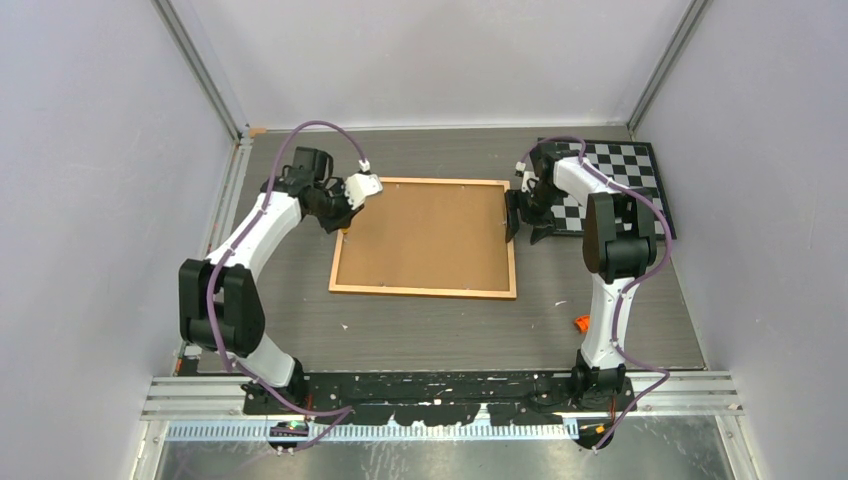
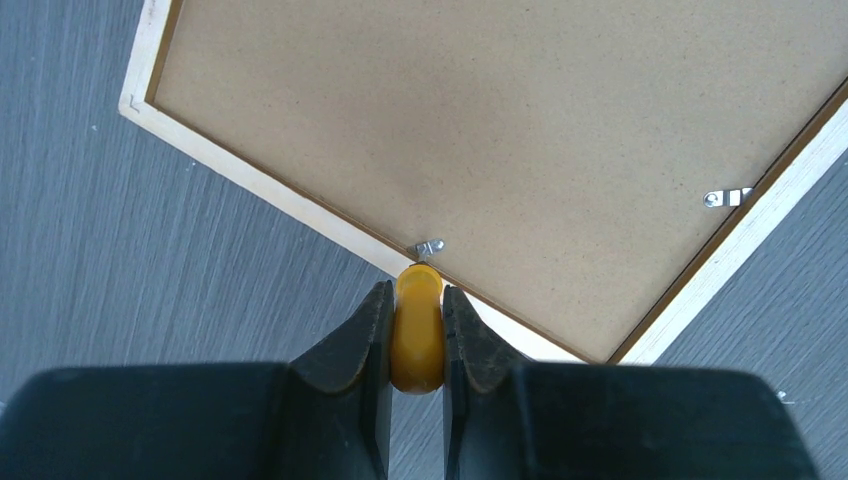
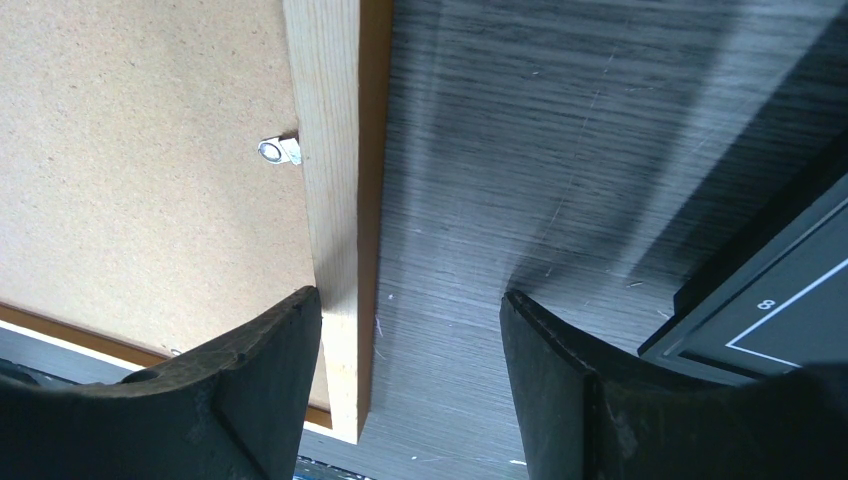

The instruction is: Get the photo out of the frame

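Observation:
The frame (image 1: 424,237) lies face down mid-table, its brown fibreboard back up inside a narrow orange-brown wooden border. The photo is hidden underneath. My left gripper (image 1: 344,228) is at the frame's left edge, shut on a small yellow tool (image 2: 417,330) whose tip touches a metal clip (image 2: 429,247) on the border. Another clip (image 2: 727,197) sits on the far side. My right gripper (image 1: 521,217) is open at the frame's right edge; its left finger (image 3: 250,390) is over the wooden border (image 3: 335,200), its right finger (image 3: 580,390) over the table. A clip (image 3: 278,151) shows there.
A black-and-white checkerboard (image 1: 615,185) lies at the back right, right behind my right gripper; its corner shows in the right wrist view (image 3: 770,300). A small orange object (image 1: 581,322) lies on the table by the right arm. Grey walls enclose the table.

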